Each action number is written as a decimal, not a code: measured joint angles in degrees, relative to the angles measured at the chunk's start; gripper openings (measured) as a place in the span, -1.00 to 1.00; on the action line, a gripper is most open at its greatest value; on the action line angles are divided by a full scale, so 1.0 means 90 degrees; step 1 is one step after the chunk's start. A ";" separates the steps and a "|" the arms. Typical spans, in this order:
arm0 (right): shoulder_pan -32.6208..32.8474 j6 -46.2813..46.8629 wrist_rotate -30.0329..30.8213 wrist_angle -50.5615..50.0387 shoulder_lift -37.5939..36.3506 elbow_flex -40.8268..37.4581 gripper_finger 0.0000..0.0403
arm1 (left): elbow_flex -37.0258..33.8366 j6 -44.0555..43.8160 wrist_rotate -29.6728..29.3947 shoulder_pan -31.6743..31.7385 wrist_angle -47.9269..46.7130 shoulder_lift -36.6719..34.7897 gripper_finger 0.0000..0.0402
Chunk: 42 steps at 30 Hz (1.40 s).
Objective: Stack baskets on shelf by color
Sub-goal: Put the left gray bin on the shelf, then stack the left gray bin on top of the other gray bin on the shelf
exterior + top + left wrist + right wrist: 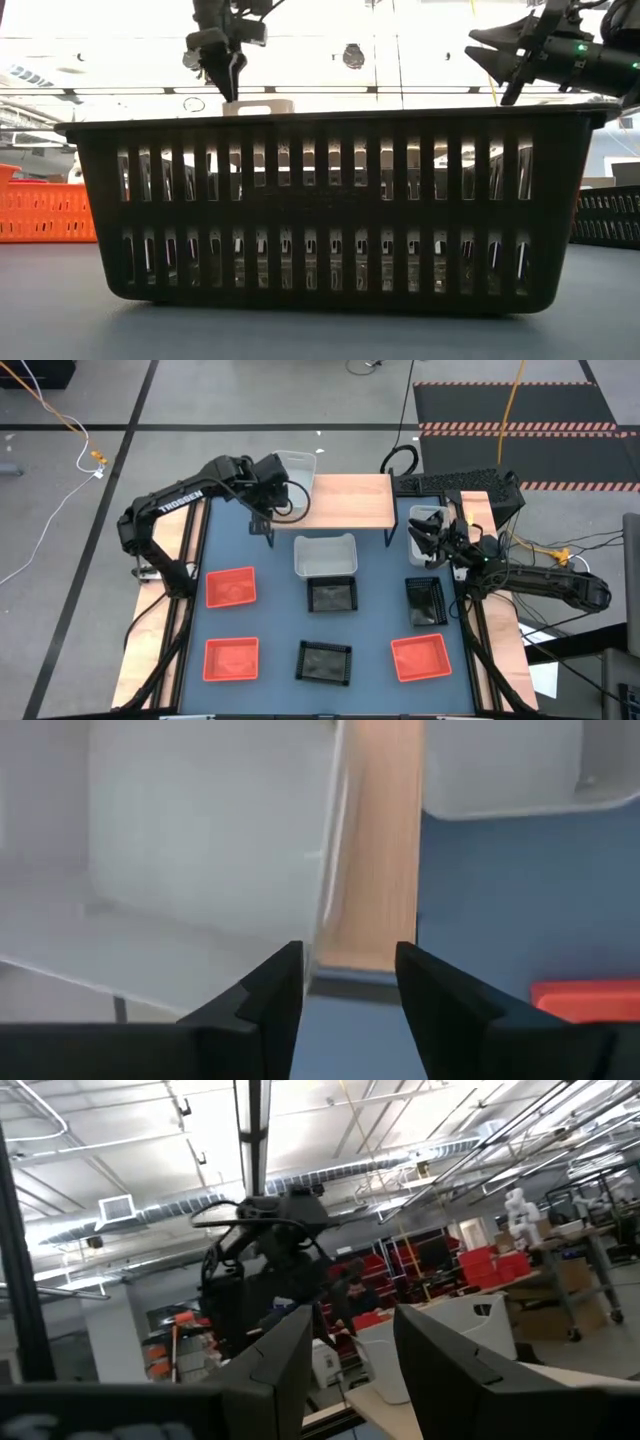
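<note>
A white basket (293,466) (200,850) sits on the left far corner of the light-wood shelf (350,500) (375,840). My left gripper (275,495) (350,990) (222,62) hovers open over the shelf's left end, beside that basket's near wall and touching nothing. A second white basket (325,553) rests on the table in front of the shelf. A third white basket (424,520) stands at the shelf's right end, below my right gripper (432,540) (503,62) (350,1350). That gripper is raised, open and empty.
On the blue table stand red baskets (231,586), (231,658), (420,657) and black baskets (331,595), (425,600), (325,660). The nearest black basket (330,210) fills the low view. The middle and right of the shelf top are bare. A large black object lies beyond the shelf's right end.
</note>
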 joint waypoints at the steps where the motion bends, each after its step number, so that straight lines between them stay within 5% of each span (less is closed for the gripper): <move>1: 0.0034 0.0022 0.0001 0.0001 0.0000 0.0000 -0.31 | 0.0000 -0.0044 0.0015 0.0057 -0.0052 0.0000 -0.22; 12: 0.0627 0.0339 0.0010 0.0738 -0.0001 -0.0002 -0.31 | 0.0000 -0.1152 0.0794 -0.0054 -0.0107 0.0000 -0.45; 21: 0.1232 -0.0098 0.0023 0.1198 -0.0002 -0.0002 -0.31 | -0.0002 -0.1339 -0.0546 -0.0288 -0.0528 -0.0208 -0.46; 29: 0.1490 -0.0187 0.0056 0.1197 0.0000 -0.0002 -0.31 | -0.0002 -0.1632 -0.0488 -0.0627 -0.0325 -0.0937 -0.33; 36: 0.1816 -0.0749 0.0027 0.1144 0.0035 0.0071 -0.31 | -0.0287 -0.2447 0.0877 -0.1729 0.1637 -0.1301 -0.31; 42: 0.2501 -0.1491 0.0336 0.0666 0.0462 0.0488 -0.31 | -0.1939 -0.2788 0.0761 -0.2926 0.5223 -0.1156 -0.41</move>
